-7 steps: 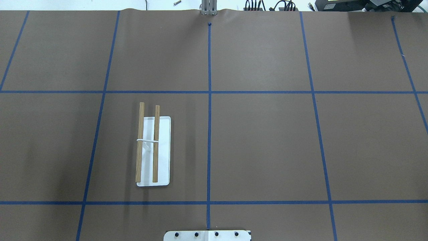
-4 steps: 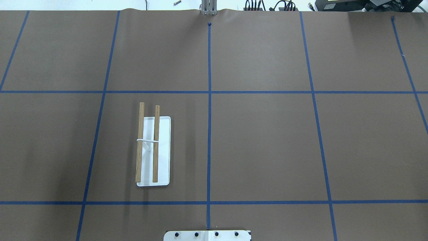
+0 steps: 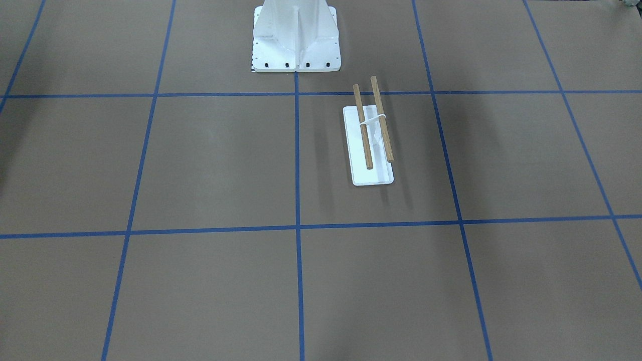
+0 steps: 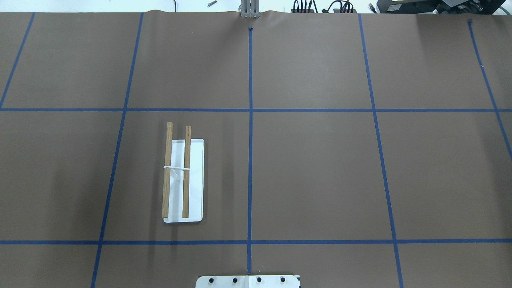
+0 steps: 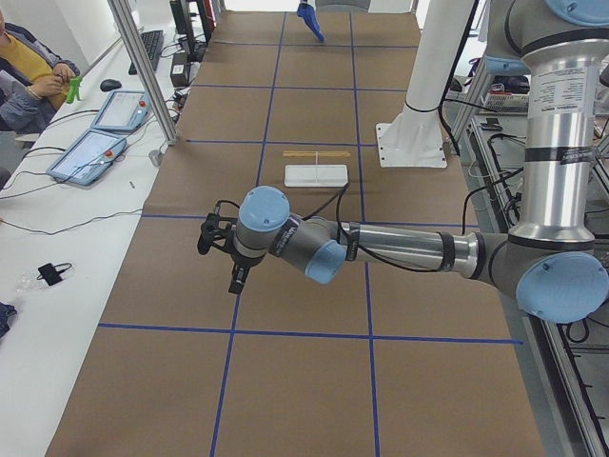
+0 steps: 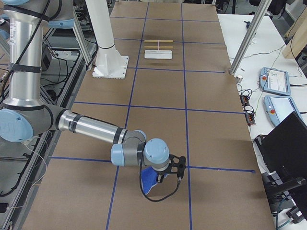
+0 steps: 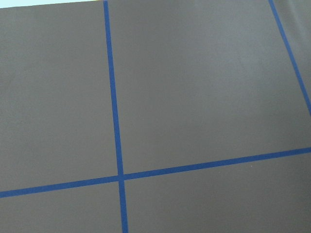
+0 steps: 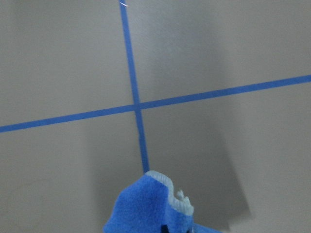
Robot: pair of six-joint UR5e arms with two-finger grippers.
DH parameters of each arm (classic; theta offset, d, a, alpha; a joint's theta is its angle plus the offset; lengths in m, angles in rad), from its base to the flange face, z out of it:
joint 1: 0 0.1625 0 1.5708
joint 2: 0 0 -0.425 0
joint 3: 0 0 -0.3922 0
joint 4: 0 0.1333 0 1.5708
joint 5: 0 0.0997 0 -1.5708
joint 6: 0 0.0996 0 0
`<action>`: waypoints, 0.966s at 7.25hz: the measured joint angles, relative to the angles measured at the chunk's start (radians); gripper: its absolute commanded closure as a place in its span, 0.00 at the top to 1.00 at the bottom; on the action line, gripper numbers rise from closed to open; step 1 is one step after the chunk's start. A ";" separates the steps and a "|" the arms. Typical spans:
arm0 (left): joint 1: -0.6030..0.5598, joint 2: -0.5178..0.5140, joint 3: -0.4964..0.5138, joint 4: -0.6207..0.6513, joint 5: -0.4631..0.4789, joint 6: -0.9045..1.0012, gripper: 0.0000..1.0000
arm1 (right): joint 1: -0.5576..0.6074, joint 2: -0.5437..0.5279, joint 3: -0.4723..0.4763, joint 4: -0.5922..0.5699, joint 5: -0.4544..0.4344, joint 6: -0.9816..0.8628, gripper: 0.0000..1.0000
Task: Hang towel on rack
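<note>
The rack (image 4: 178, 172) has two wooden bars over a white base (image 4: 197, 180) and stands on the table's left half; it also shows in the front view (image 3: 373, 125). No arm is in the overhead or front views. The blue towel (image 8: 146, 208), with pale edging, hangs bunched close under the right wrist camera, off the table. In the right side view the towel (image 6: 151, 176) hangs at my right gripper (image 6: 170, 167), far from the rack (image 6: 159, 42). My left gripper (image 5: 219, 252) hovers over bare table; it is open.
The robot's white pedestal (image 3: 296, 35) stands at the table's near edge. Blue tape lines grid the brown table. Metal posts (image 5: 143, 67) and tablets (image 5: 90, 152) line the operators' side, where a person (image 5: 29, 57) sits. A laptop (image 6: 285, 143) is by the right end.
</note>
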 measured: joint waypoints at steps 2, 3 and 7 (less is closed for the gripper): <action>0.062 -0.112 0.003 -0.002 -0.007 -0.207 0.98 | -0.096 0.107 0.113 -0.025 -0.001 0.208 0.00; 0.095 -0.169 0.005 -0.003 -0.007 -0.317 0.98 | -0.155 0.195 0.127 -0.033 -0.005 0.335 0.00; 0.266 -0.371 0.022 -0.014 -0.003 -0.627 0.98 | -0.356 0.550 0.131 -0.132 -0.082 0.679 0.00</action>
